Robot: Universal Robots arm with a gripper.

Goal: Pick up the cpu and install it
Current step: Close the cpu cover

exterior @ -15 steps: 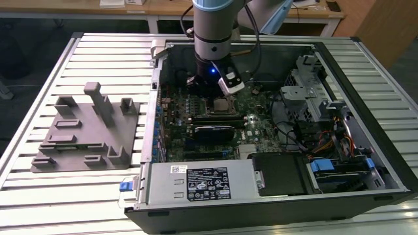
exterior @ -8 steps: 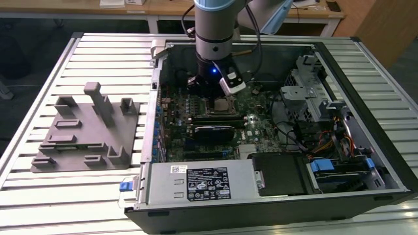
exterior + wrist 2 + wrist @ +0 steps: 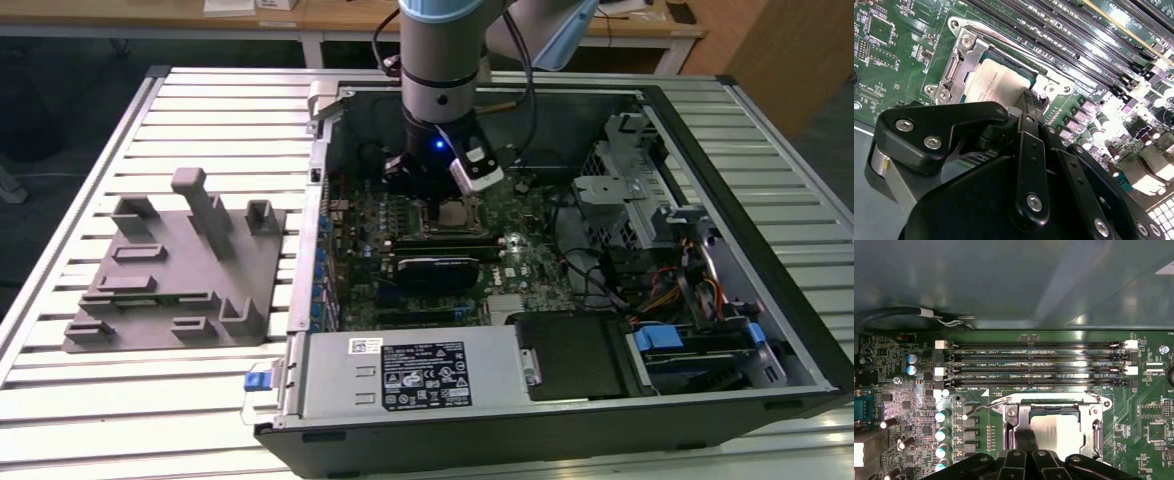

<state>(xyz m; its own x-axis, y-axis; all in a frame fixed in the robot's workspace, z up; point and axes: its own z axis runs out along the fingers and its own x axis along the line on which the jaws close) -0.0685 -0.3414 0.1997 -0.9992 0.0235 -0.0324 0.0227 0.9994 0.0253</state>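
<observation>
Arm (image 3: 441, 60) vertical over motherboard (image 3: 534, 262); jaws closed at edge of cpu (image 3: 994, 82) seated in socket (image 3: 960, 56).

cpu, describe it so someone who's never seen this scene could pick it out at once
Look inside the open computer case at the green motherboard. Beside the long memory slots sits a silver metal socket frame; the cpu is the flat, pale silver-grey square within it, the only smooth pale face among green circuitry.

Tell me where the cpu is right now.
In both wrist views the cpu sits inside the metal socket frame on the green board, beside the long memory slots, with the gripper at its edge.
</observation>
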